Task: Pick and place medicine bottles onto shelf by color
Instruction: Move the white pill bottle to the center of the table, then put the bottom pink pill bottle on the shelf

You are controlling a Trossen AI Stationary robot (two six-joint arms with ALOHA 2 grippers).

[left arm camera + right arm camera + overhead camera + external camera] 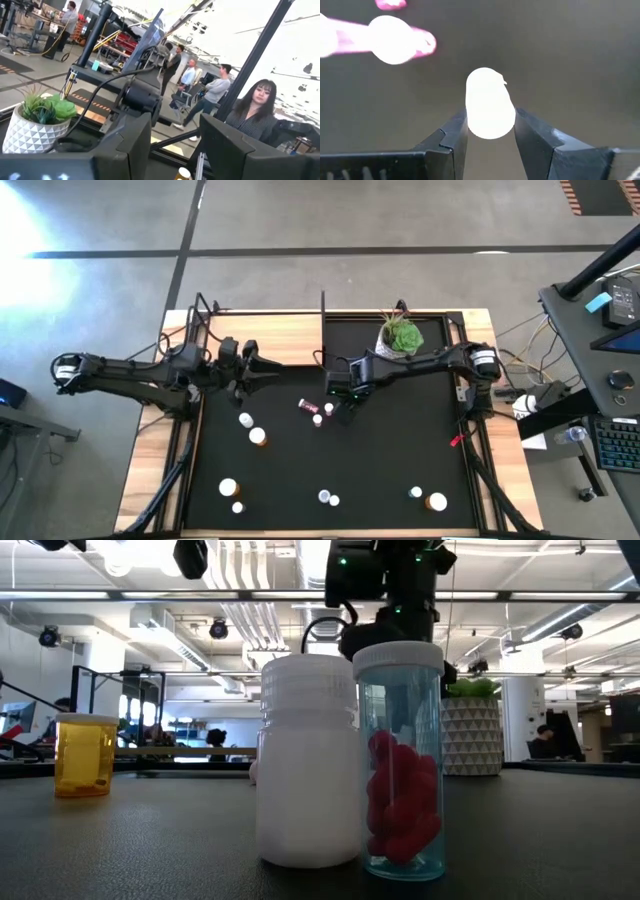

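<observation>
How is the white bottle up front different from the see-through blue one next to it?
The white bottle is solid, so its inside is hidden; the blue bottle is clear and shows red pills. The white bottle is wider and shorter; the blue bottle is slimmer and stands slightly taller. Both stand upright, side by side on the black mat.

No legible txt, labels or nos. anywhere.

**Medicine bottles relative to the two grippers**

A white bottle (490, 104) is sitting between the right gripper's (490, 131) fingers, touched on both sides. A pink bottle (308, 406) is lying toppled just beside it. Orange-bodied, white-capped bottles (258, 437) are standing below the left gripper (262, 365), well apart.
</observation>
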